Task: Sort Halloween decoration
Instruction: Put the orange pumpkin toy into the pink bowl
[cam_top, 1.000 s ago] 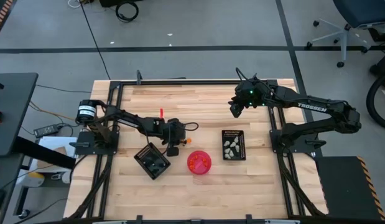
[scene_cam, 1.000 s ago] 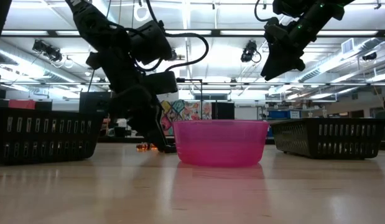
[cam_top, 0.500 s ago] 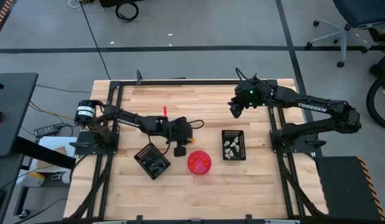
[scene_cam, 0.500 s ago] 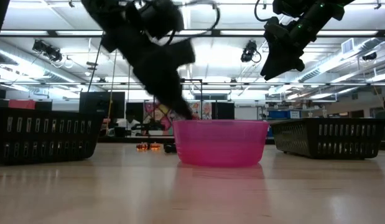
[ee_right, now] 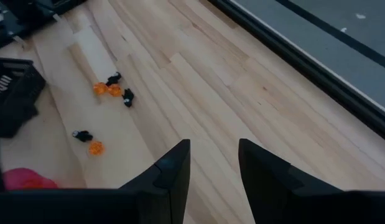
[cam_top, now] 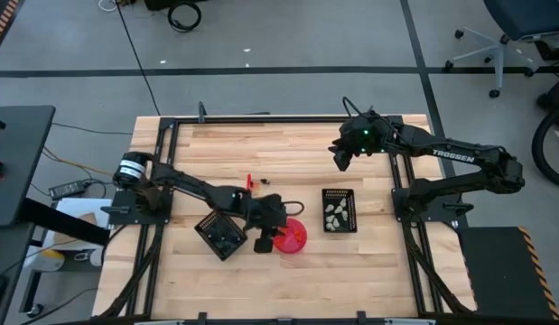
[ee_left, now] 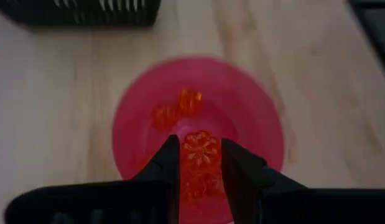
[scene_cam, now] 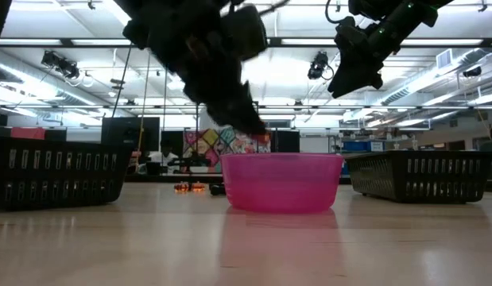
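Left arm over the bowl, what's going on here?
The left gripper hangs above the pink bowl with an orange piece between its jaws; whether it is gripped or just let go is unclear. Several more orange pieces lie in the bowl. The right gripper waits high over the far side of the table, jaws open and empty. A few orange and black pieces remain loose on the table.

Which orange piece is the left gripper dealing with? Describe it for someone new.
Find the pink bowl near the table's middle. The left gripper hangs right above it with a flower-shaped orange piece between its fingers. The other orange pieces lie loose on the bowl's floor.
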